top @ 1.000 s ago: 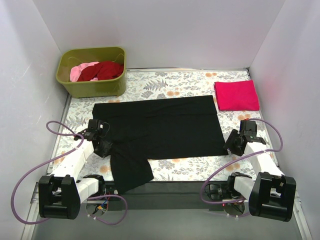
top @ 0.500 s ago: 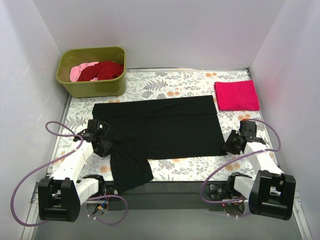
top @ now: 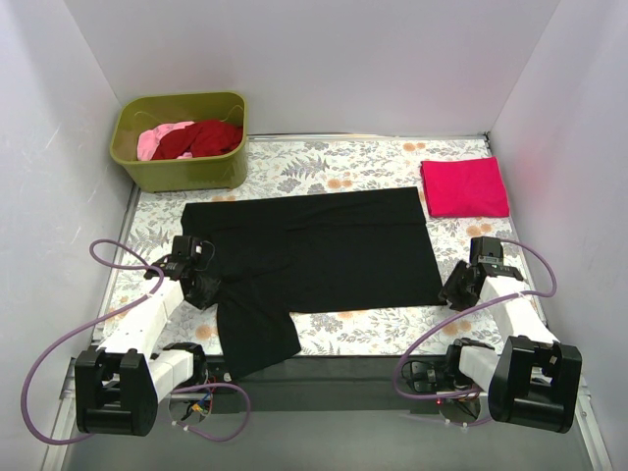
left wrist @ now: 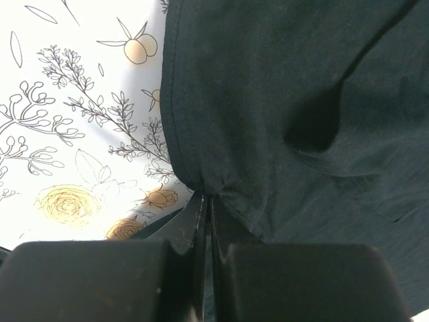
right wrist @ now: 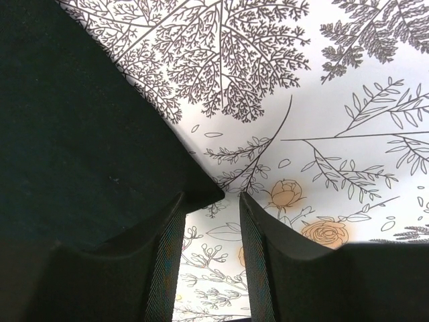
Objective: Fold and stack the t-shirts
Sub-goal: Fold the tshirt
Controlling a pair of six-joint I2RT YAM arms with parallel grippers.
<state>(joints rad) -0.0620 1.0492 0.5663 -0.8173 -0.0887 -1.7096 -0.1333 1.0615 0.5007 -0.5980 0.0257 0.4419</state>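
A black t-shirt (top: pixel 324 250) lies spread flat in the middle of the table cloth, one sleeve part trailing toward the near edge. My left gripper (top: pixel 201 285) is shut on its left hem, and the cloth puckers at the jaw tips (left wrist: pixel 206 199). My right gripper (top: pixel 454 291) stands open at the shirt's near right corner. In the right wrist view the corner of the black t-shirt (right wrist: pixel 80 134) reaches into the gap of that gripper (right wrist: pixel 211 199), and the jaws are not closed on it. A folded magenta-pink t-shirt (top: pixel 465 186) lies at the back right.
An olive-green tub (top: pixel 137 162) at the back left holds a dark red shirt (top: pixel 204 137) and a pale pink one (top: pixel 157 140). The floral table cloth (top: pixel 343 162) covers the table. White walls close in on three sides. Purple cables loop beside both arm bases.
My right gripper has shifted slightly toward the near edge at the shirt's corner. The left gripper keeps its hold and has barely moved.
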